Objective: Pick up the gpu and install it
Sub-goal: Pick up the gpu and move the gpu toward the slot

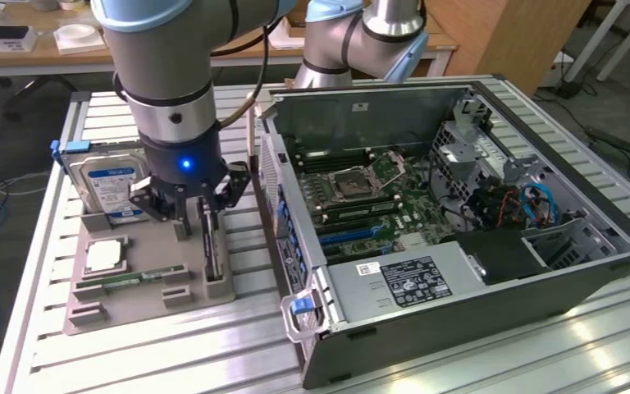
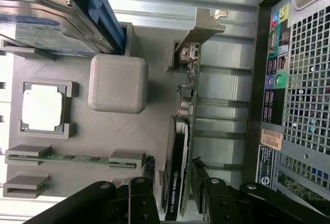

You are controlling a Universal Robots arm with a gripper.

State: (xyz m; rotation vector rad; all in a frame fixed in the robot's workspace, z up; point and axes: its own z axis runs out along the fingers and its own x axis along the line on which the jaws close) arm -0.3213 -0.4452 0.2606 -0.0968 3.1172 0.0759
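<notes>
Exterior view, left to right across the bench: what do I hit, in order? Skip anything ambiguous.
hard drive → gpu, standing edge-on in the grey tray → CPU socket on the motherboard inside the open case → blue cables

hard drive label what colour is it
The hard drive label is blue and white, clearest in the exterior view.

Exterior high, oblique — wrist close; both see tray.
</notes>
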